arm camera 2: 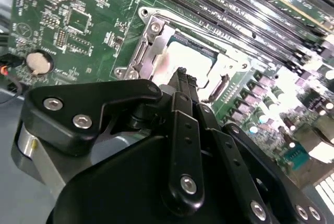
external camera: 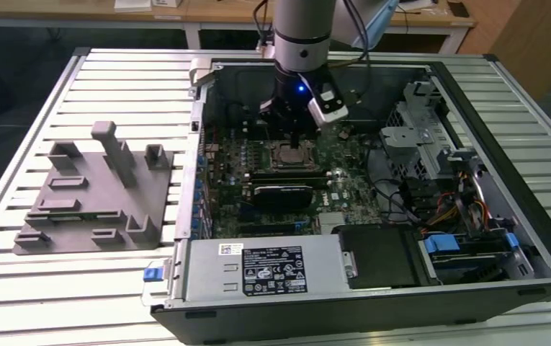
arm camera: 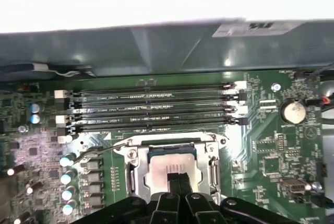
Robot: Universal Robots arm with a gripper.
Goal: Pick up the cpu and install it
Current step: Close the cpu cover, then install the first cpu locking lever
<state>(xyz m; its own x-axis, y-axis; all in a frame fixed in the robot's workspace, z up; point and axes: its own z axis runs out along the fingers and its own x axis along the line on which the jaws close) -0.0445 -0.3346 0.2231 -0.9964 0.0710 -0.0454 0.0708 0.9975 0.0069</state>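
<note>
The cpu [arm camera: 166,167], a small square chip with a pale silver top, lies flat in the metal-framed socket [arm camera: 136,167] on the green motherboard; the second wrist view shows the cpu [arm camera 2: 183,57] as a bright patch. My gripper [arm camera: 177,178] hangs straight above it with its two black fingers pressed together, tips at or just over the chip's top, and nothing between them. In the exterior view the gripper [external camera: 297,141] reaches down into the open computer case [external camera: 505,216] over the socket [external camera: 291,153].
Several memory slots [arm camera: 151,106] run beside the socket, with a coin battery [arm camera: 292,112] past them. A black ribbed module [external camera: 280,194], power supply [external camera: 261,267] and drive cage [external camera: 429,130] with cables crowd the case. A grey plastic block [external camera: 93,191] stands on the slatted table.
</note>
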